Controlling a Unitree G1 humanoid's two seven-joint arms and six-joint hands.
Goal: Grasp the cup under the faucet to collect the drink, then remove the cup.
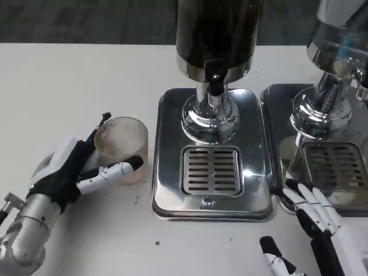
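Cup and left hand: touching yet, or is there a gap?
Touching. The head view shows the left hand wrapped around the cup, with fingers against its front and back walls.

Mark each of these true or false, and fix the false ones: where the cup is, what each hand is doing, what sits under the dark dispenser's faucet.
1. The cup stands on the white table, left of the drip tray. True.
2. The left hand has fingers around the cup. True.
3. The cup sits on the grate under the faucet. False: the grate is bare.
4. The right hand holds the cup. False: it holds nothing, its fingers spread near the tray's front right corner.
5. The cup lies tipped over. False: it stands upright.
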